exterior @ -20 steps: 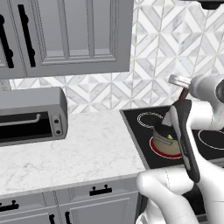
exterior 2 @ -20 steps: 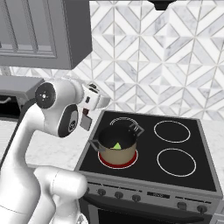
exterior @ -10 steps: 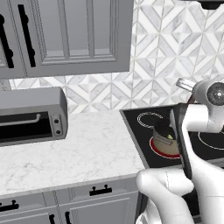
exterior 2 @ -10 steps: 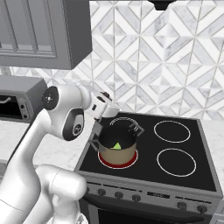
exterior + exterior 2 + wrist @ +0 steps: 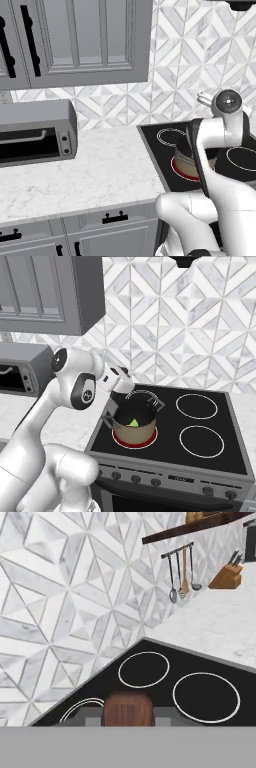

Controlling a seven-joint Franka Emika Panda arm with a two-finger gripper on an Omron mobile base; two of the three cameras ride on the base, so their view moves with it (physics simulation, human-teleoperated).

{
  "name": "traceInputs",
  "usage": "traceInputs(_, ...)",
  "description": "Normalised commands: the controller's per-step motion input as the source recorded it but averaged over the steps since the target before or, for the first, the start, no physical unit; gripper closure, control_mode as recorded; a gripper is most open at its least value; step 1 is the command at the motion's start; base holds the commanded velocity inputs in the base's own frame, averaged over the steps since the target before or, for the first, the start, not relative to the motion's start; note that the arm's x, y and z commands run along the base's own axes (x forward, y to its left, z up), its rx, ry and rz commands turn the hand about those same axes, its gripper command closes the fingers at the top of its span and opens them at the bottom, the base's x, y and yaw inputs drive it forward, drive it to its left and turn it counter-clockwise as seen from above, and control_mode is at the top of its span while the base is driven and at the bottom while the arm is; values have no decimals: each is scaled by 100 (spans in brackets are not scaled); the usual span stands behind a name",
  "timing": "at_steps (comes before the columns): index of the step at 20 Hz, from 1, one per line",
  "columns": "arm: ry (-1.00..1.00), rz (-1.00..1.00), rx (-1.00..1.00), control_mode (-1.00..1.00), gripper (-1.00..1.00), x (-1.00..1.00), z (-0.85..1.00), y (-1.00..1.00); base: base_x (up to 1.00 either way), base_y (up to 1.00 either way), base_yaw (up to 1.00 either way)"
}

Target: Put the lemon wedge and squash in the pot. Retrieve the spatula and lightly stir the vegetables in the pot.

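Note:
The tan pot (image 5: 134,430) stands on the stove's front left burner, which glows red, and a green lemon wedge (image 5: 133,423) lies inside it. No squash can be seen; it is hidden. My gripper (image 5: 124,388) hovers just above the pot's back left rim. In the hand view it is shut on the spatula's reddish-brown handle (image 5: 128,708), gripped between the grey fingertips (image 5: 90,714). The spatula's blade shows below the gripper, at the pot's left rim. From the left base view, my own arm covers most of the pot (image 5: 186,163).
A black stove top (image 5: 200,426) has three unlit burner rings. A grey toaster oven (image 5: 35,132) sits on the marble counter (image 5: 100,175) to the left. A utensil rail (image 5: 180,569) and a knife block (image 5: 226,574) stand far to the right. Grey cabinets (image 5: 75,40) hang overhead.
The arm has moved a little right and down, carrying the hand with the spatula from above and left of the pot to just over the pot's back left rim. The pot and wedge have stayed put.

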Motion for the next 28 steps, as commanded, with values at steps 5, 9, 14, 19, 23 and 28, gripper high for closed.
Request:
traceInputs(5,0,-15,0,-100,100,7,-39,-12,0,0,0)
traceInputs(9,0,-13,0,-100,100,15,-38,-8,0,0,0)
traceInputs(14,0,-12,0,-100,100,25,-36,-11,0,0,0)
traceInputs(19,4,-10,0,-100,100,24,-36,-14,0,0,0)
traceInputs(23,12,-6,0,-100,100,41,-34,-5,0,0,0)
traceInputs(28,5,-4,0,-100,100,48,-8,-1,0,0,0)
